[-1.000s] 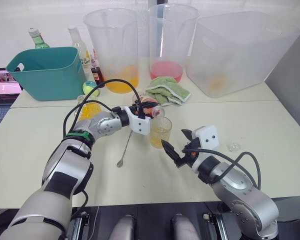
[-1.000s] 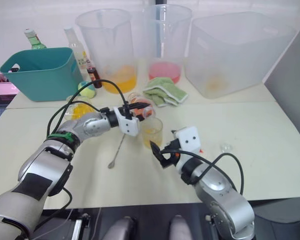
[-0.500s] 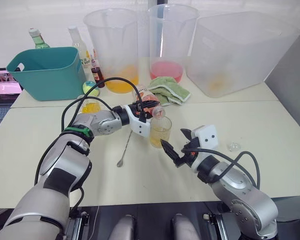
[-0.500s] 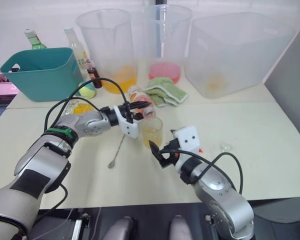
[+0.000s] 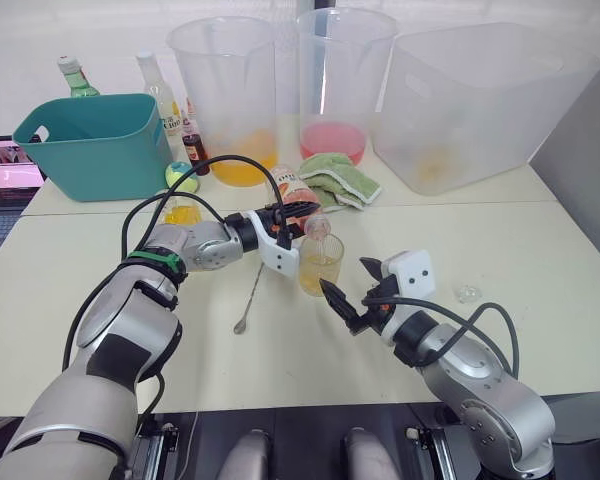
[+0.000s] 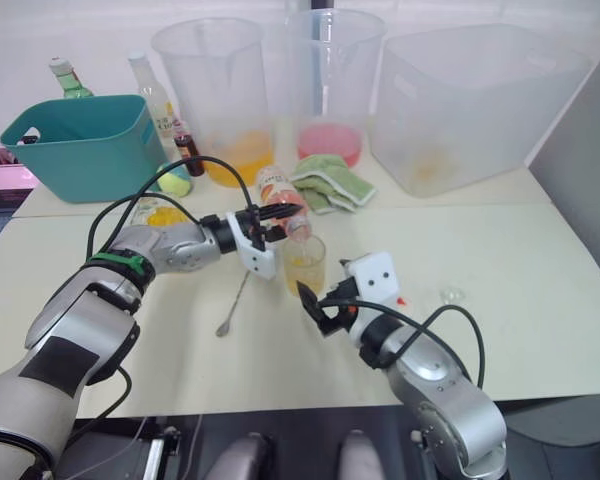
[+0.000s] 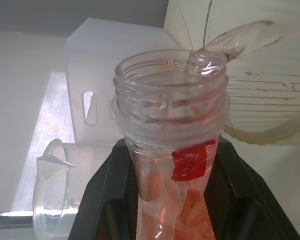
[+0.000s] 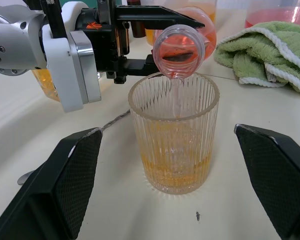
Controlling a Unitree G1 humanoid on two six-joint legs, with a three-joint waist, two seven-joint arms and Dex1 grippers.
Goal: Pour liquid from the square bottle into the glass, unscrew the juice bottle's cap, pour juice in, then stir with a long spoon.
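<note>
My left gripper [image 5: 292, 212] is shut on the juice bottle [image 5: 298, 194], which is uncapped and tipped mouth-down over the glass [image 5: 320, 262]. A thin pink stream of juice [image 8: 176, 95] falls into the ribbed glass [image 8: 174, 145], which holds a little yellow liquid. My right gripper [image 5: 344, 274] stands open just in front and to the right of the glass, touching nothing. The long spoon [image 5: 250, 296] lies on the table left of the glass. The square bottle [image 5: 182, 213] stands behind my left forearm, partly hidden. A small round pale object [image 5: 468, 293] lies far right; I cannot tell whether it is the cap.
At the back stand two big pitchers [image 5: 225, 90] [image 5: 345, 80] and a translucent tub [image 5: 480, 100]. A green cloth [image 5: 335, 180] lies behind the glass. A teal basket [image 5: 90, 145], a green bottle [image 5: 75, 75], a tall clear bottle [image 5: 160, 92] and a dark brown bottle [image 5: 192, 138] stand back left.
My left gripper has lifted the bottle's base and tipped its mouth down over the glass; juice now runs out. The right gripper has stayed put.
</note>
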